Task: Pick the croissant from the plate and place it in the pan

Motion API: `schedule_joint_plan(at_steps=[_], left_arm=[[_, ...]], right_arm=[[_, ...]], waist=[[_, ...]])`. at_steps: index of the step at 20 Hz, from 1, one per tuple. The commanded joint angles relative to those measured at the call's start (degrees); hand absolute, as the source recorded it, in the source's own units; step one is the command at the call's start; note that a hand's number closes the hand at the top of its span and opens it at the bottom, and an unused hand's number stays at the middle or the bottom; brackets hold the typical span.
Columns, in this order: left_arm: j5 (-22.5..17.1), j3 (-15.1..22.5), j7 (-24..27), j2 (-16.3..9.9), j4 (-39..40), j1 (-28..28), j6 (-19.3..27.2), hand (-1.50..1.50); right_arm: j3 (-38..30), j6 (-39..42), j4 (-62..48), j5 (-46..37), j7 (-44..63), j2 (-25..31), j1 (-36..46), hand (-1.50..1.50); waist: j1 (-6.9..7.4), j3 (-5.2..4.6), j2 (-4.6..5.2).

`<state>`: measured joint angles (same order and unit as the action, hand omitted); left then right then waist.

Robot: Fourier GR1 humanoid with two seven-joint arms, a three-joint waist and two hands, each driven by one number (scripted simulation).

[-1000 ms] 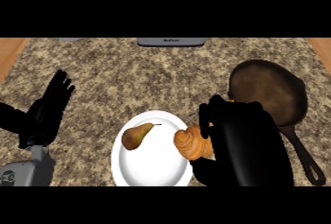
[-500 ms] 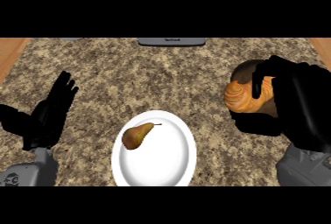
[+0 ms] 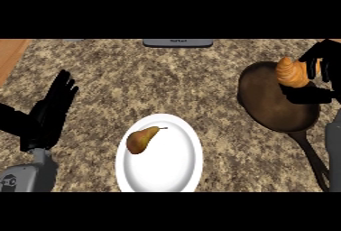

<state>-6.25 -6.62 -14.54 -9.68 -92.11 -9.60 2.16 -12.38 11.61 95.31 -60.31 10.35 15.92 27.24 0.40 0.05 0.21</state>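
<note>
At the frame's right edge, my right hand (image 3: 318,74) curled around the croissant (image 3: 292,73) — golden-brown, ridged, pointed end up — over the dark pan (image 3: 269,106). The white plate (image 3: 181,169), lower centre, held only a pear (image 3: 141,140). My left hand (image 3: 52,107) rested open at left.

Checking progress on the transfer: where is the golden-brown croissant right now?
In the head view the golden-brown croissant is at the upper right, held in the robot's black right hand over the dark round pan's far edge, well away from the white plate.
</note>
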Motion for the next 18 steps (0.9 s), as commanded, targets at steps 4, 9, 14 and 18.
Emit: schedule_joint_plan(at_steps=[4, 9, 14, 18], left_arm=[[1.4, 1.7, 0.7, 1.7, -0.5, 0.1, 0.7, 0.0], [1.4, 1.0, 0.5, 1.3, 0.5, -0.8, 0.8, 0.0], [0.0, 0.3, -1.0, 0.2, 0.0, -0.9, -0.8, 0.0], [-2.2, -2.6, -0.7, -2.1, 2.0, -2.7, -2.6, 0.0]], right_arm=[[-5.3, -8.9, -21.7, 5.8, -15.9, 4.9, 3.3, 1.5], [-2.7, -19.4, -37.3, 2.5, -22.0, 1.9, 6.3, 1.5], [-5.4, -20.0, -51.7, 1.6, -18.5, 3.4, 13.1, 1.5], [-9.4, -19.0, -59.9, 4.0, -15.7, 4.6, 15.2, -1.5]], waist=[[0.26, -0.01, 0.01], [0.57, -0.01, 0.08], [1.13, 0.01, 0.22], [1.46, 0.02, 0.46]])
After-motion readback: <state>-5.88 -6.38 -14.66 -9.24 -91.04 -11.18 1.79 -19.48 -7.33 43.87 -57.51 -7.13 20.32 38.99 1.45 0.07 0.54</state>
